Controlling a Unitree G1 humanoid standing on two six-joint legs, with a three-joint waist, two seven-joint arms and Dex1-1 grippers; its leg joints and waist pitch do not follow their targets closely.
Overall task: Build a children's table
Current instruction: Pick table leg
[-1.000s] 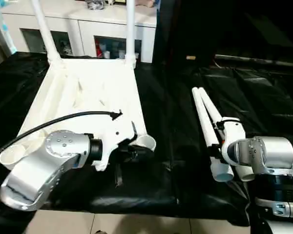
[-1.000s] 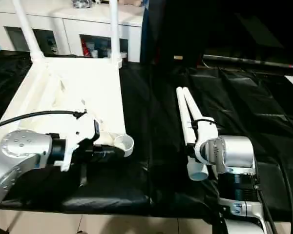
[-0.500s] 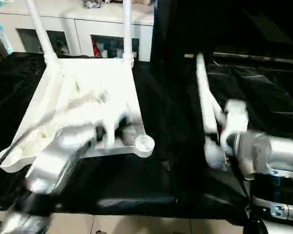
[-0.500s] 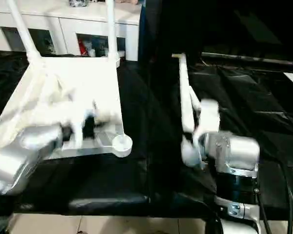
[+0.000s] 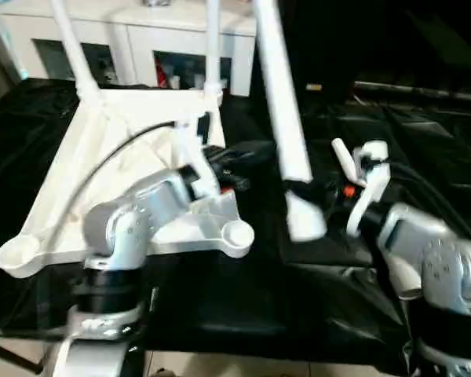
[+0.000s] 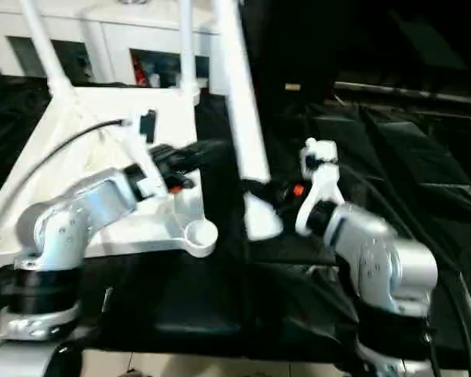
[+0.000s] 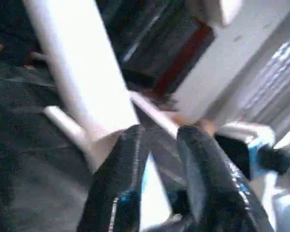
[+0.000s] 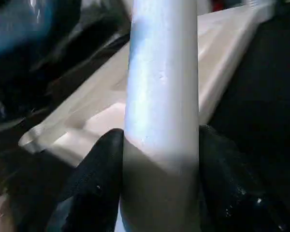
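The children's table top [image 5: 71, 212] lies upside down on the black cloth. Two white legs [image 5: 71, 47] [image 5: 213, 47] stand in its far corner sockets, and the near sockets [image 5: 237, 233] [image 5: 16, 255] are empty. My right gripper [image 5: 302, 188] is shut on a third white leg [image 5: 282, 118], held steeply upright just right of the top, with its thick end low near the near-right socket. In the right wrist view the fingers [image 8: 96, 179] press both sides of the tube [image 8: 162, 96]. My left gripper [image 5: 247, 153] hovers over the top's right rim, its fingers [image 7: 121, 193] apart with nothing between them.
A white cabinet [image 5: 141, 39] with glass-front shelves stands behind the cloth. The black cloth [image 5: 220, 298] runs to the near edge, with pale floor [image 5: 243, 369] below. My left forearm [image 5: 133, 220] crosses over the top's near half.
My right gripper has lifted a leg off the cloth and swung it upright beside the top. The left arm rose from the near rim toward the right rim and its fingers parted.
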